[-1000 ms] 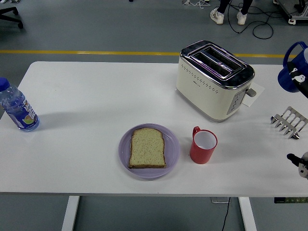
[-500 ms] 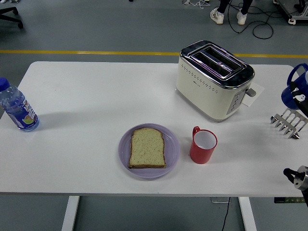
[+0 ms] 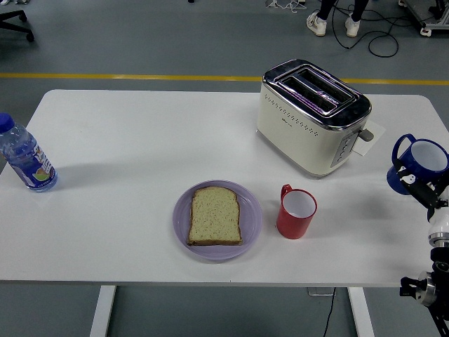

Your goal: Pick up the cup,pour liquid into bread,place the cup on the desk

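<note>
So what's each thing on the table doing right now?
blue cup: upright, gripped by the right hand
red cup: upright on table, looks empty
bread: flat on purple plate
toaster: slots empty
water bottle: upright, cap on

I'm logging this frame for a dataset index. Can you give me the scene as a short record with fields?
table: white table
plate: purple plate near front edge, holding a bread slice
red cup: red cup upright, right of the plate, untouched
toaster: cream toaster behind the red cup
bottle: water bottle at left edge
blue cup: blue cup at right edge, held by the right hand
left hand: not in view
</note>
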### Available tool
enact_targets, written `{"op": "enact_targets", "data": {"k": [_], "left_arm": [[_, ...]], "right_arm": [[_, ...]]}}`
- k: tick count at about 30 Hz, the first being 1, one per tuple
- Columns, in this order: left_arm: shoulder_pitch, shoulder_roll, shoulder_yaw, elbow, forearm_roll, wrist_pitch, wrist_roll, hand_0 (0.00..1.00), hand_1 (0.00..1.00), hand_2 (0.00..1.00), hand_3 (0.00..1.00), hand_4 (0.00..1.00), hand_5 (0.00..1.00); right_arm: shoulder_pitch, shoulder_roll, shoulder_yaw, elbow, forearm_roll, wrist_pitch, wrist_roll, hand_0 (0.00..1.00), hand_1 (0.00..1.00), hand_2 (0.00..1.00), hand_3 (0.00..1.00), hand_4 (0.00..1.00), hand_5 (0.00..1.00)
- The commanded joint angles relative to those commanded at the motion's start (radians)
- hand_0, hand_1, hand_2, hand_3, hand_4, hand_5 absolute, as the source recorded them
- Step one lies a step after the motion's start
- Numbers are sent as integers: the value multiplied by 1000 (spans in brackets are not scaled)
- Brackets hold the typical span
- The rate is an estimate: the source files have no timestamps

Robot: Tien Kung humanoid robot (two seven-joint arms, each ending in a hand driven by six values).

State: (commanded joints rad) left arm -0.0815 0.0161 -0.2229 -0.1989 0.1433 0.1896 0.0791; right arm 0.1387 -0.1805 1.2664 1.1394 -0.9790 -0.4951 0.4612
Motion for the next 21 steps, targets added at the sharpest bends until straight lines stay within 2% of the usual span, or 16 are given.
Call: {"op": "enact_targets", "data": {"k": [6, 14, 15, 21], "left_arm": [[0, 0, 4, 0, 0, 0, 0, 633, 641, 651, 503, 239, 862], [-1, -1, 3, 0, 2, 0, 0, 632, 641, 651, 503, 240, 862], [-1, -1, 3, 0, 2, 0, 0, 634, 642, 651, 503, 240, 862], [-5, 0, -4, 0, 3, 0, 0, 633, 641, 650, 503, 240, 862]], "right_arm": [[-4, 8, -46, -32, 17, 8, 29, 491, 465, 600, 584, 570, 2], [12, 10, -120, -82, -4, 38, 24, 500, 468, 603, 595, 596, 2], [14, 10, -127, -87, -2, 38, 25, 506, 477, 607, 614, 641, 2], [30, 16, -159, -135, 5, 44, 28, 506, 475, 607, 619, 643, 2]]}}
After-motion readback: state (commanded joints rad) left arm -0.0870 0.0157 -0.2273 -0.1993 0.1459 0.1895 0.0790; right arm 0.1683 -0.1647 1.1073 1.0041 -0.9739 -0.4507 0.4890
